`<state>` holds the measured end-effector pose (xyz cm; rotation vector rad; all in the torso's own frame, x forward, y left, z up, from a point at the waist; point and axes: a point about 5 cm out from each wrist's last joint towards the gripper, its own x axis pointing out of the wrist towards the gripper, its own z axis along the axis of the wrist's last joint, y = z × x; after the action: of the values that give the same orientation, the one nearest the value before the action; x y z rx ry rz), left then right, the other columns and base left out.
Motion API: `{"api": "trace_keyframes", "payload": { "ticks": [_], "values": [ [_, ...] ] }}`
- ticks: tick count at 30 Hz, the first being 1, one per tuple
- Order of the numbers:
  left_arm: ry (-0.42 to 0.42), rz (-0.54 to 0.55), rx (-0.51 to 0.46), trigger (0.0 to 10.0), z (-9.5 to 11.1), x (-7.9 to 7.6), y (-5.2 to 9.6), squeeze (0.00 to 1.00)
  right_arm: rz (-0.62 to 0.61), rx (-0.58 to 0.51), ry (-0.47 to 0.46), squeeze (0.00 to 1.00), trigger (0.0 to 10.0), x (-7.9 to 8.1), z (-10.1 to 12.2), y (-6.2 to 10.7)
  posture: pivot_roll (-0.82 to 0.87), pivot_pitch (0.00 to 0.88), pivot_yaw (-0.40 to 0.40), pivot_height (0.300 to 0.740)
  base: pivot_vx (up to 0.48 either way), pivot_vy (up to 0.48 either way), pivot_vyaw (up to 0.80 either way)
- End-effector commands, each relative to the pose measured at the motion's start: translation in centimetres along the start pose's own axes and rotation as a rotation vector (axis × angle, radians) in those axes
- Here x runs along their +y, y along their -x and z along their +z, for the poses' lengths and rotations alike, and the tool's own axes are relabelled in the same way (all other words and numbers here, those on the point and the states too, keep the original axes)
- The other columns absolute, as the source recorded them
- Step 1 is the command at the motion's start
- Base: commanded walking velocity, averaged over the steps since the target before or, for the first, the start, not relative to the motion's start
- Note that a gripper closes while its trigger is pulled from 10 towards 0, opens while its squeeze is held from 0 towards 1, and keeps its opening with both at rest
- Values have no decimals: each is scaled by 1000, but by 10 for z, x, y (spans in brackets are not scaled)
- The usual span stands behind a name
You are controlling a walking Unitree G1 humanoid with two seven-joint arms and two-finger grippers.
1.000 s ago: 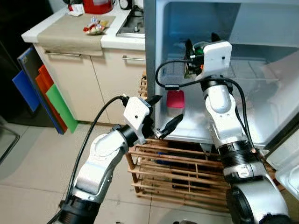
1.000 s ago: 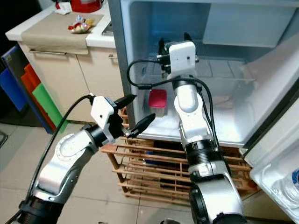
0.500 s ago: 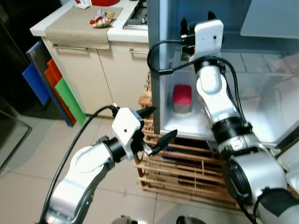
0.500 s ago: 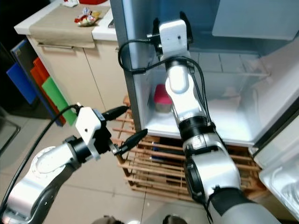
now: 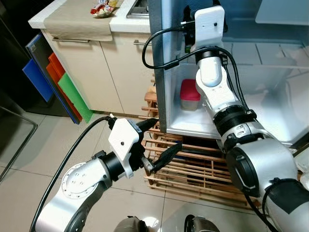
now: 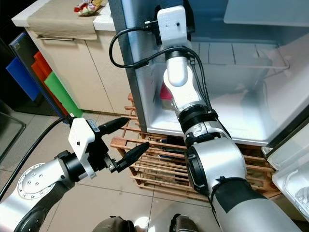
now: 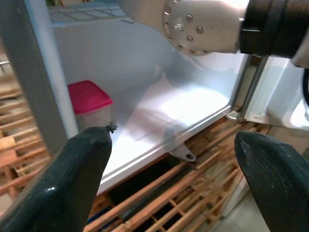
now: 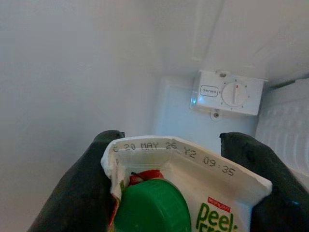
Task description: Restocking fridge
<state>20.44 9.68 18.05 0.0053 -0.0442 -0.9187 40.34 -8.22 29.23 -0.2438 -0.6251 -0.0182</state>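
A home kitchen, in front of an open fridge.

You're looking at a small domestic kitchen: an open fridge (image 5: 270, 96) with white walls and wire shelves, a thermostat dial (image 8: 231, 93) inside it, and a pink-lidded food tub (image 5: 189, 95) on its floor. Beside it you have cream cabinets (image 5: 91, 72) with bar handles under a white countertop (image 5: 120, 24) carrying a beige cloth (image 5: 77, 21) and wrapped snacks (image 5: 101, 7). Coloured boards (image 5: 55, 84) lean against the cabinets, a slatted wooden rack (image 5: 193, 169) sits below the fridge, and the floor is pale tile (image 5: 29, 179).
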Motion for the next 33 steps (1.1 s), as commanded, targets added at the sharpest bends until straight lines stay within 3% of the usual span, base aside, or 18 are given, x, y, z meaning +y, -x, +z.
{"api": "trace_keyframes", "payload": {
  "ticks": [1, 4, 5, 6, 7, 15, 24, 33],
  "values": [
    [4, 1, 0, 10000, 2, -3, 3, 0, -24, 19, 10, 0, 10000, -2, 0, -3, 223, 204, 103, 740, 0, 0, 0],
    [15, 0, 6, 10000, 2, -5, 4, 0, -27, 5, 18, 0, 10000, -4, 6, -9, 225, 209, 99, 740, 0, 0, 0],
    [17, 0, 8, 10000, 2, -6, 4, 0, -30, 1, 18, 808, 10000, -5, 7, -10, 227, 210, 97, 740, 0, 0, 0],
    [18, 1, 10, 10000, 2, -7, 5, 0, -33, -3, 14, 808, 10000, -6, 8, -10, 228, 211, 96, 740, 0, 0, 0],
    [21, 3, 12, 10000, 1, -7, 5, 0, -33, -5, 12, 1000, 10000, -6, 8, -11, 229, 213, 95, 740, 0, 0, 0],
    [29, 8, 25, 10000, 1, -10, 6, 0, -28, -17, 18, 1000, 10000, -4, 10, -11, 228, 222, 92, 740, 0, 0, 0],
    [27, 8, 23, 10000, 0, -10, 3, 0, -15, -121, 54, 1000, 10000, -1, 27, -17, 215, 220, 84, 740, 0, 0, 0],
    [16, 14, 4, 10000, -1, -5, -6, 0, -36, -231, 14, 1000, 10000, -3, 45, -20, 182, 188, 68, 740, 0, 0, 0]
  ]
}}
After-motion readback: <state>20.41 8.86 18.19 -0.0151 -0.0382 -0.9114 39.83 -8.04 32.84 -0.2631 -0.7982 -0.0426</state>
